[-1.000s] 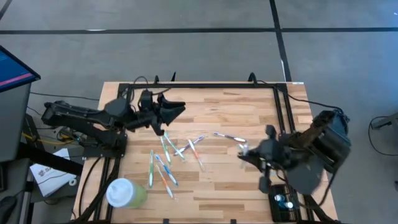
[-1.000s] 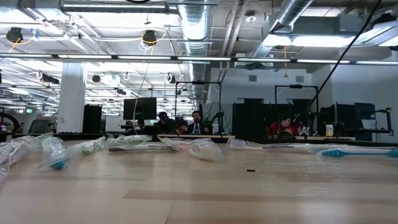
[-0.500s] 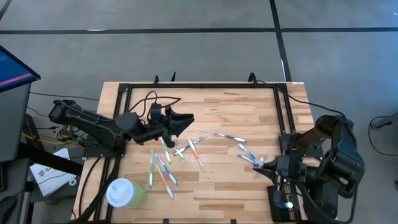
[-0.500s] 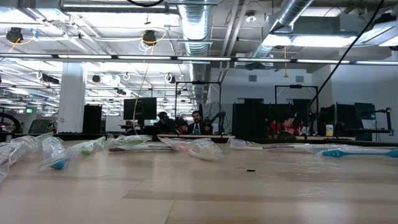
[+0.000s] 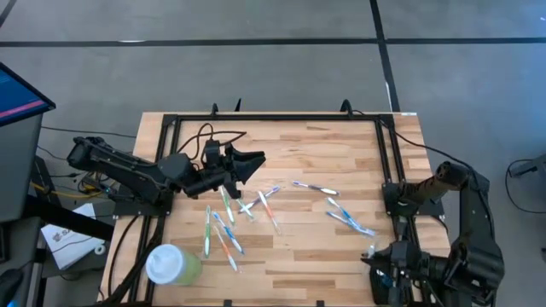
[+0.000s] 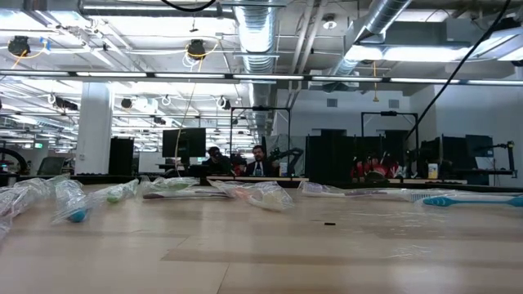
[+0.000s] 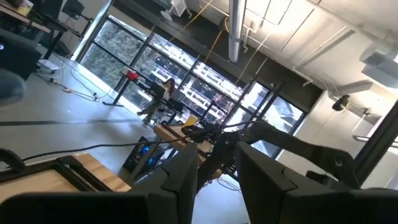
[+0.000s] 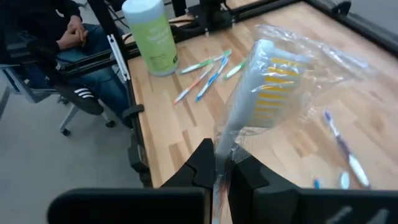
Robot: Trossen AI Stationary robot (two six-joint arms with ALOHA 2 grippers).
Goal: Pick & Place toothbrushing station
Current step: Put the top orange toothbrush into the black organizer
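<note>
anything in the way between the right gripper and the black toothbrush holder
Nothing visible does. The right gripper, shut on a wrapped toothbrush, hangs right beside the black holder at the table's right edge; only its own arm partly covers the holder.

I find no legible text, label, brand, number or sign in any of my views. The white and green canister and the wrapped toothbrush show no marking I can read.
</note>
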